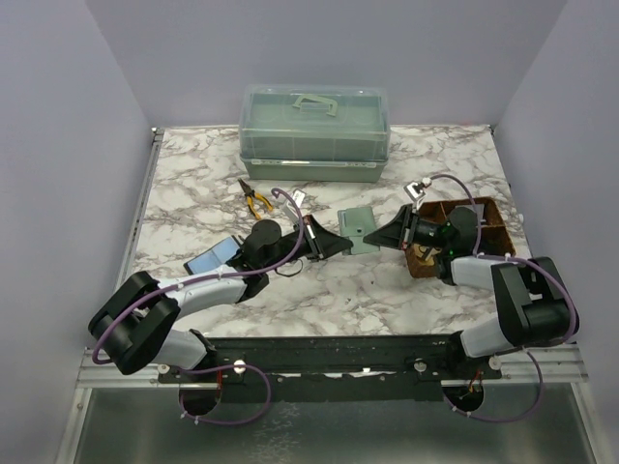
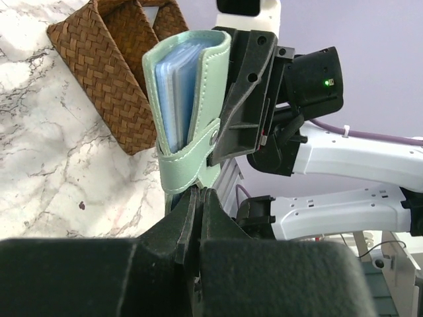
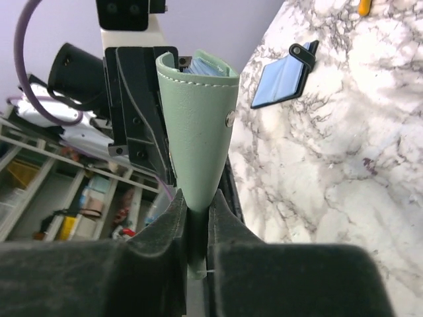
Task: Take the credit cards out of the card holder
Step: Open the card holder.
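The grey-green card holder (image 1: 360,230) is held off the table between both grippers, still closed. In the left wrist view the card holder (image 2: 198,112) shows blue-teal pocket sheets (image 2: 177,86) inside; no loose credit card shows, so any cards are hidden in the pockets. My left gripper (image 2: 200,195) is shut on the holder's lower flap, and also shows from above (image 1: 340,242). My right gripper (image 3: 196,205) is shut on the spine edge of the holder (image 3: 198,125); from above the right gripper (image 1: 379,235) meets the holder from the right.
A brown woven divided basket (image 1: 481,230) stands right of the holder, under the right arm. A black-framed blue panel (image 1: 215,255) lies at the left. Yellow-handled pliers (image 1: 255,200) lie behind it. A green lidded plastic box (image 1: 314,130) stands at the back.
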{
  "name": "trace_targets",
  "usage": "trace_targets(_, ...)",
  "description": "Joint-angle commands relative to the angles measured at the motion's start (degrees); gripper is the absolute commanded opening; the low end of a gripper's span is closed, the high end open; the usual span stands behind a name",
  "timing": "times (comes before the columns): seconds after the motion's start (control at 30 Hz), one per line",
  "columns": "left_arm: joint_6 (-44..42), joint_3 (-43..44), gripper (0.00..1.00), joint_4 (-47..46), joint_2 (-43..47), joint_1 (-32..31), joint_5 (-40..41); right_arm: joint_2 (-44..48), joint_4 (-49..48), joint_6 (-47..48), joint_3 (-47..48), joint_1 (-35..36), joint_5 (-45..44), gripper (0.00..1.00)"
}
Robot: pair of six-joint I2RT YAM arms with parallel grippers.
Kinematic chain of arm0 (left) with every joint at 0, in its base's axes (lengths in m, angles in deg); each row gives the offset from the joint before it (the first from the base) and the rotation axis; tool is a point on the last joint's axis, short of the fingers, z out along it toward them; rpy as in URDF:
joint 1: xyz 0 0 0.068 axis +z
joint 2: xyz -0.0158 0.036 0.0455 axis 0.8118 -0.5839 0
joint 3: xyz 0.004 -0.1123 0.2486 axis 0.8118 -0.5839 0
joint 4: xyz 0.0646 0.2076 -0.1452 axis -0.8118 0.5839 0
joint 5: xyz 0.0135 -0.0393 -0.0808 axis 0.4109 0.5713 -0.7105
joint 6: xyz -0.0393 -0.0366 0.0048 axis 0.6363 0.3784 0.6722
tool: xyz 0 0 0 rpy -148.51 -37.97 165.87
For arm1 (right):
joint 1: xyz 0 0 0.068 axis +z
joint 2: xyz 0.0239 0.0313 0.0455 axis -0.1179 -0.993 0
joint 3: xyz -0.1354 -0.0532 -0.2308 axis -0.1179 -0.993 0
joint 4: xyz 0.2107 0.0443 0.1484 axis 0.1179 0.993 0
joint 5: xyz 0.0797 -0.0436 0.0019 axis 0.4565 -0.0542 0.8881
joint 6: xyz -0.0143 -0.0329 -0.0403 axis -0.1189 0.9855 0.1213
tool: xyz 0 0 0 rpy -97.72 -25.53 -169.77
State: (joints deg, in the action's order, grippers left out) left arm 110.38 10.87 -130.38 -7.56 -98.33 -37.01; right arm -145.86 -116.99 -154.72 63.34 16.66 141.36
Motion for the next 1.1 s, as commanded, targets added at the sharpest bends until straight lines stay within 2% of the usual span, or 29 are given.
trace_targets(0.0,-0.2,-0.9,0.0,-1.3,0.8,-0.5,0.7,2.4,2.0,7.3,2.0,0.3,3.9,0.05)
trace_targets(0.07,-0.4,-1.2,0.11,-1.3,1.1,-0.5,1.0,3.3,5.8,10.8,3.0,0.3,4.8,0.01)
trace_targets(0.17,-1.3,-1.8,0.37,0.0,2.4,-0.5,1.6,5.5,16.6,18.7,5.6,0.3,5.2,0.0)
trace_targets(0.23,-2.7,-2.2,0.49,2.3,4.3,-0.4,2.1,6.3,23.7,23.8,7.7,0.3,5.7,0.0)
trace_targets(0.37,-6.9,-2.7,0.62,10.2,9.4,-0.4,4.3,6.9,39.9,35.2,12.9,0.3,5.5,0.0)
trace_targets(0.53,-11.5,-2.9,0.75,21.5,16.5,-0.4,10.6,7.8,52.0,46.7,16.8,0.3,4.9,0.0)
trace_targets(0.67,-11.5,-3.4,0.96,27.7,22.4,-0.3,18.1,8.2,60.4,54.0,19.4,0.3,1.5,0.0)
trace_targets(0.83,-8.8,-1.0,0.99,34.0,25.0,-0.1,22.3,7.5,66.7,58.8,21.5,0.3,-4.9,0.0)
trace_targets(1.0,-7.5,9.3,0.97,43.0,15.9,-0.6,20.6,5.9,70.6,60.9,23.0,0.3,-8.4,0.0)
trace_targets(1.07,-7.6,13.1,0.97,45.8,12.0,-2.6,23.4,5.2,71.8,61.4,23.4,0.3,-9.5,0.0)
